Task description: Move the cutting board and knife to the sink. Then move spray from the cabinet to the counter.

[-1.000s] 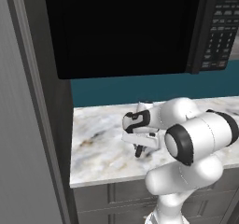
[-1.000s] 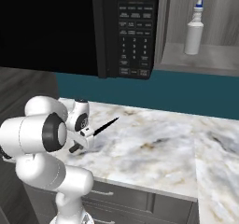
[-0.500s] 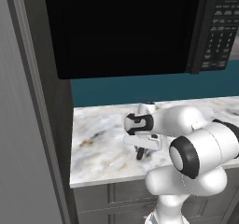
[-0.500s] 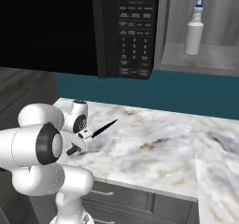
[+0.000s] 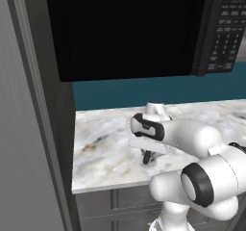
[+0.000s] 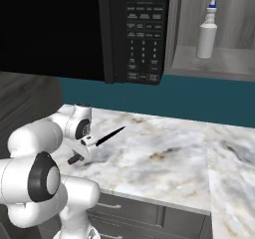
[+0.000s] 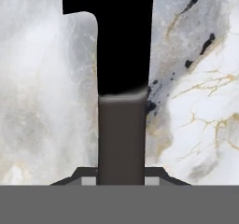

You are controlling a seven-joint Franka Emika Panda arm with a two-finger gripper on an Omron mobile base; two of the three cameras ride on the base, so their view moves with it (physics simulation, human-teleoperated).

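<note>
My gripper [image 6: 85,146] is shut on the knife [image 6: 108,135], holding its dark grey handle just above the counter [image 6: 164,158] near the counter's left end. The black blade points up and to the right. In the hand view the handle [image 7: 121,139] runs up between my fingertips [image 7: 87,177] and the blade [image 7: 123,41] extends past them over the marble. In the left base view the gripper [image 5: 148,156] hangs under the white wrist. The spray [image 6: 206,33] stands upright on the shelf of the cabinet [image 6: 226,62], upper right. The cutting board and the sink are out of view.
A black microwave [image 6: 134,34] hangs over the counter, left of the cabinet. A tall grey fridge side [image 5: 29,129] closes off the counter's left end. Grey drawers [image 6: 129,210] sit below the counter edge. A teal back wall [image 6: 199,96] runs behind.
The arm's elbow has swung lower and nearer the cameras. The gripper and the held knife have stayed almost in place over the counter.
</note>
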